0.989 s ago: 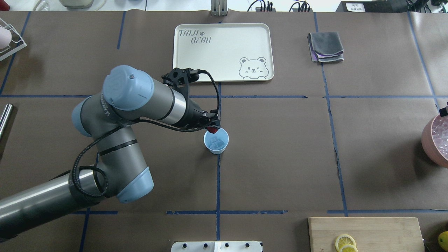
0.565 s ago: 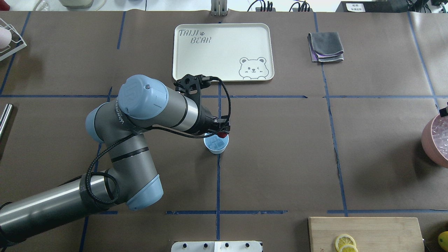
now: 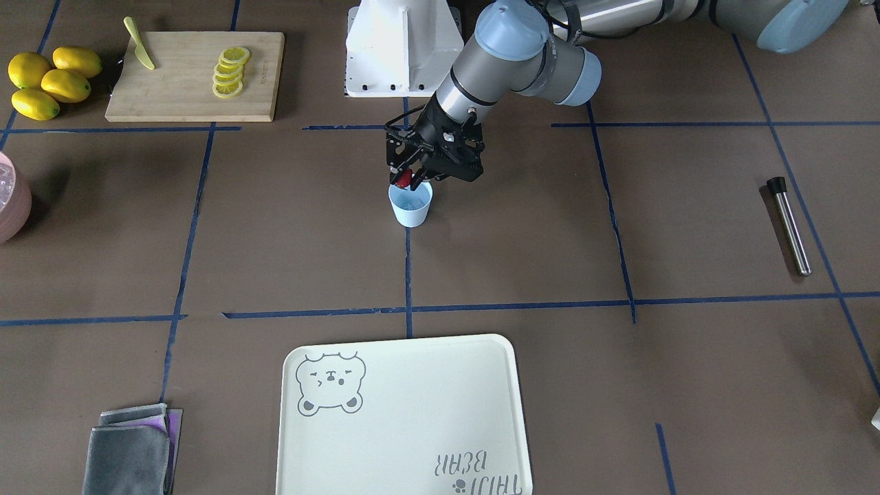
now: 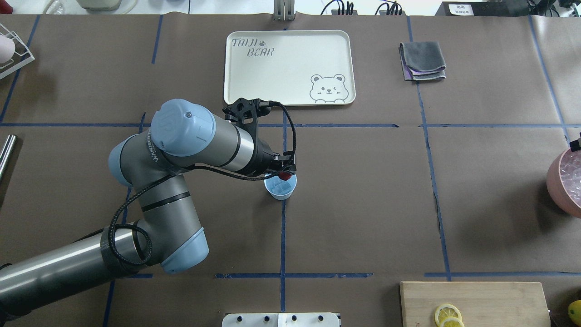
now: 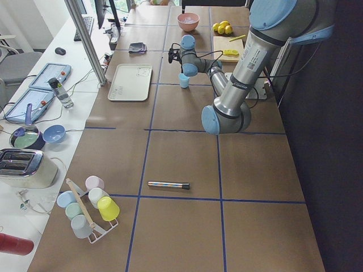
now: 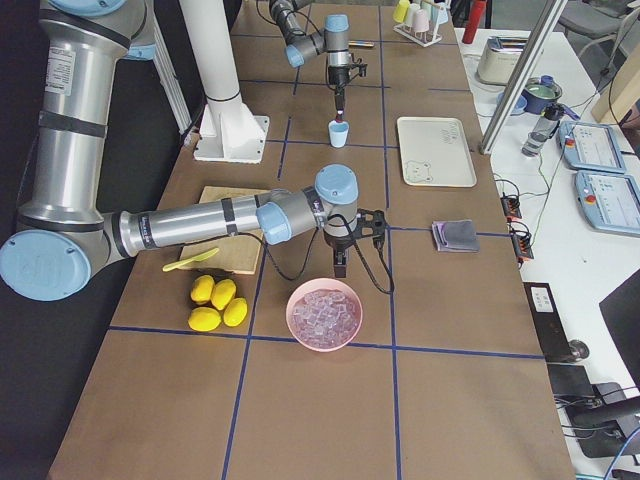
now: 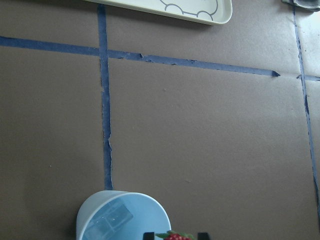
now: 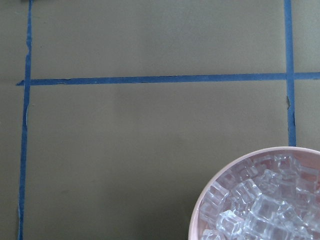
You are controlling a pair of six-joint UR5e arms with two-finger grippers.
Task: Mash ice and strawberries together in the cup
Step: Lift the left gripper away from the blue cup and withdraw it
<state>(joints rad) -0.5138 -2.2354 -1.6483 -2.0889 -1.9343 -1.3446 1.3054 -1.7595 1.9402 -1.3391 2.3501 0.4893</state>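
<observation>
Over the far rim of the pale-blue cup (image 3: 410,210), the left pincer (image 4: 286,172) grips the red strawberry (image 3: 405,180), ice chunks (image 7: 110,225) lie inside the cup, and the right pincer (image 6: 340,270) is empty, though whether it is open or closed I cannot tell.

- what's cut off at the left wrist?
- small pale-blue plastic cup (image 7: 122,220) and small dark-red strawberry (image 7: 175,236), both at 6 o'clock.
- right gripper (image 6: 340,268)?
- far view only, empty, open or closed unreadable. its wrist view clips the round pink plastic bowl (image 8: 199,212) at 5 o'clock.
</observation>
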